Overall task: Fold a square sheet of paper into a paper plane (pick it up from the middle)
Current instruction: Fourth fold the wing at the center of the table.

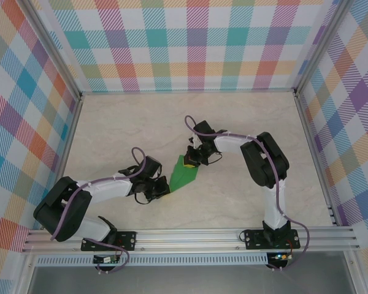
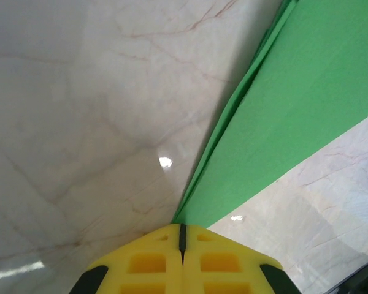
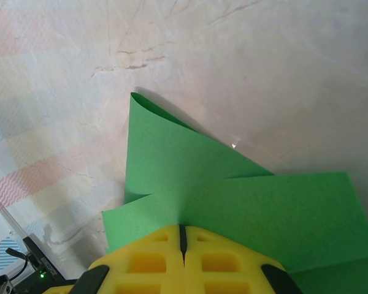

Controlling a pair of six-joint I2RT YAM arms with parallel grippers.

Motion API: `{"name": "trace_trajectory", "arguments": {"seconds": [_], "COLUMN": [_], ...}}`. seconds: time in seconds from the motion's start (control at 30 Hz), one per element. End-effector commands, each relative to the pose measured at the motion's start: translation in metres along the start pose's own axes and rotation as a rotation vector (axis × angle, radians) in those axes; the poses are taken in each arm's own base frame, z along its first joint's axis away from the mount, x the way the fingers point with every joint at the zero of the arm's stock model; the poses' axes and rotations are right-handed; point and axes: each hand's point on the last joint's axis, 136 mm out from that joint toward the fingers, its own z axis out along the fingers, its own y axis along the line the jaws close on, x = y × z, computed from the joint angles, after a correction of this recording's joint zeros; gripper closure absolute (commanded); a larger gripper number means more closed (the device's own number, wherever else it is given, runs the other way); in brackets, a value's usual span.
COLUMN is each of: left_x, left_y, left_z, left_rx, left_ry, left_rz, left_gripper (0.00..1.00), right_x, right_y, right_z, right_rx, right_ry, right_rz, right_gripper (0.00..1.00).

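I press down on the creased bright-green sheet of paper [image 1: 184, 173] at the middle of the pale marble table [image 1: 245, 122].
My left gripper [image 2: 182, 236] is shut at its near end and my right gripper [image 3: 183, 236] is pressed down on its far end.

Cutting the green paper [image 2: 282, 116] off at top and right edges; hiding its tip behind the left end effector [image 2: 182, 229].

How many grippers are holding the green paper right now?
0. The left gripper is shut at the paper's near tip; the right gripper presses down on its far end. Both are shut with no paper between their fingers.
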Motion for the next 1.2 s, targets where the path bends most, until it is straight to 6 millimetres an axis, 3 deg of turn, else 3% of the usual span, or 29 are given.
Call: {"name": "trace_trajectory", "arguments": {"seconds": [0.0, 0.17, 0.4, 0.67, 0.8, 1.03, 1.17], "left_x": [0.016, -0.016, -0.032, -0.029, -0.023, -0.009, -0.002], "left_y": [0.016, -0.030, -0.040, -0.018, -0.003, 0.019, 0.032], "left_z": [-0.017, -0.039, -0.017, 0.002, 0.009, 0.015, 0.014], "left_rx": [-0.098, 0.013, 0.036, -0.040, -0.080, -0.143, -0.197], "left_ry": [0.062, -0.075, -0.088, -0.055, -0.033, 0.003, 0.020], "left_rz": [-0.003, 0.068, 0.059, 0.034, 0.018, -0.001, -0.011], "left_gripper": [1.00, 1.00, 1.00, 1.00, 1.00, 1.00, 1.00], "right_x": [0.020, 0.020, 0.019, 0.016, 0.012, -0.004, 0.004], "right_y": [-0.072, -0.072, -0.069, -0.063, -0.050, 0.012, 0.043], "right_z": [0.024, 0.024, 0.023, 0.021, 0.017, -0.016, -0.033], "right_rx": [0.235, 0.233, 0.227, 0.208, 0.171, 0.006, -0.079], "right_ry": [0.050, 0.052, 0.051, 0.051, 0.044, -0.030, -0.050], "right_rz": [0.113, 0.113, 0.109, 0.098, 0.081, -0.049, -0.142], "right_gripper": [1.00, 1.00, 1.00, 1.00, 1.00, 1.00, 1.00]}}
